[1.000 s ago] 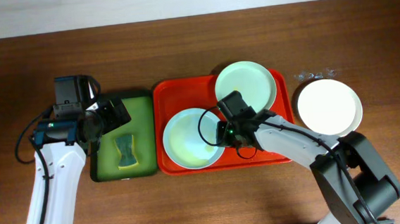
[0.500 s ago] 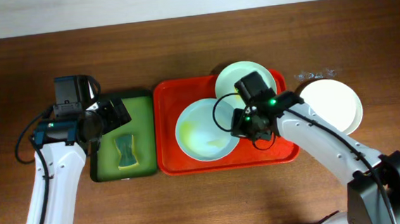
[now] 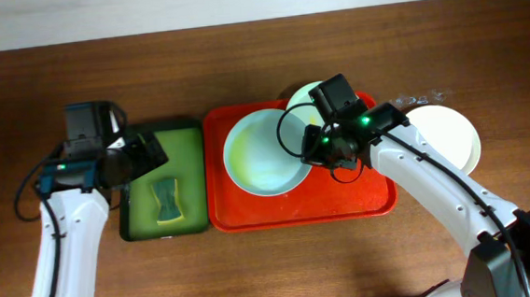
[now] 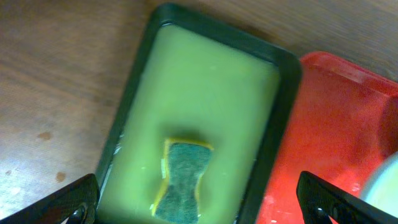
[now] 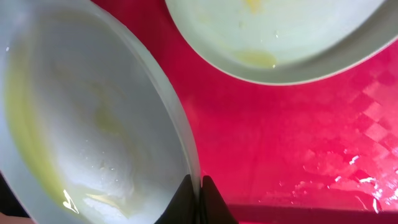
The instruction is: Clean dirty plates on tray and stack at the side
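Observation:
My right gripper [image 3: 310,148] is shut on the right rim of a pale mint-blue plate [image 3: 263,151] and holds it lifted above the red tray [image 3: 297,207]. The wrist view shows that plate [image 5: 81,112], smeared yellow, pinched between the fingers [image 5: 198,186]. A second mint plate [image 3: 301,97] lies at the tray's far right, partly under the arm; it shows a yellow smear in the wrist view [image 5: 280,31]. The white plate [image 3: 451,135] lies on the table right of the tray. My left gripper [image 4: 199,199] is open above a sponge [image 4: 181,180].
A dark-rimmed green tray [image 3: 187,173] holds the sponge [image 3: 166,200], left of the red tray. Wet streaks lie on the red tray's floor [image 5: 323,180]. Small clear bits [image 3: 416,98] lie on the table behind the white plate.
My right gripper has lifted the mint plate and carried it right and toward the far side of the red tray. The left arm shifted slightly.

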